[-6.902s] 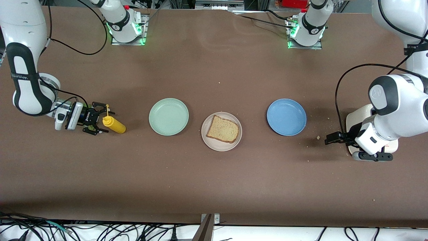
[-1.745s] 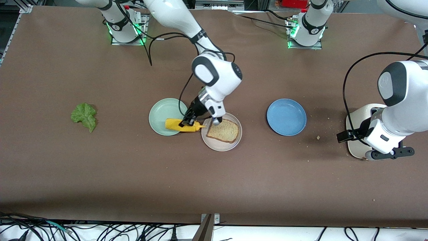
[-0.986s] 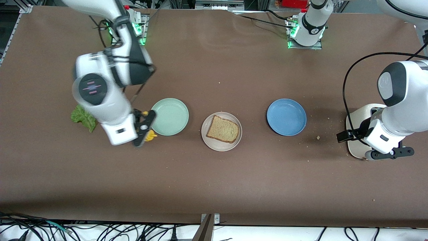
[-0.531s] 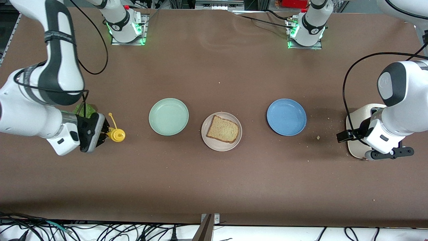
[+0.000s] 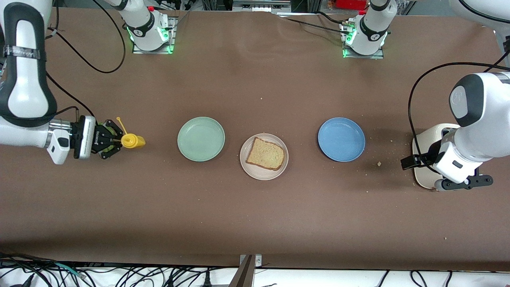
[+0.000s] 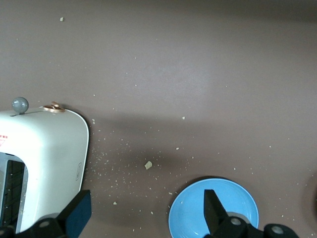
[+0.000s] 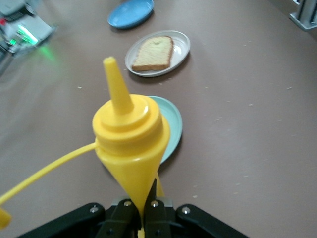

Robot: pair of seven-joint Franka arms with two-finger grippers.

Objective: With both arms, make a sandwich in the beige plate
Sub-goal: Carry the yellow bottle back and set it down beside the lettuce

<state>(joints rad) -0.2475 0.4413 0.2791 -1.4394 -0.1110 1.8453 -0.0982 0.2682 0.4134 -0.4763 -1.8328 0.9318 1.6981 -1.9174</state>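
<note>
Yellow squeeze bottle (image 5: 132,141) being clamped by its squeezed body by the right end effector (image 5: 113,140), over the counter (image 5: 255,219) toward the right arm's end, nozzle pointing upward, loose cap dangling on its strap

Resting in the beige plate (image 5: 264,156) at mid-counter: one bread slice (image 5: 265,154), flat and bare; same plate and slice showing in the right wrist view (image 7: 157,52)

Sitting beside it toward the right arm's end, a mint green plate (image 5: 201,138); toward the left arm's end, a blue plate (image 5: 341,139)

Waiting at the left arm's end: left end effector (image 5: 414,162), fingers (image 6: 214,214) spread apart and gripping nothing, hovering just beside a white toaster (image 6: 42,158), crumbs scattered on the counter around it
</note>
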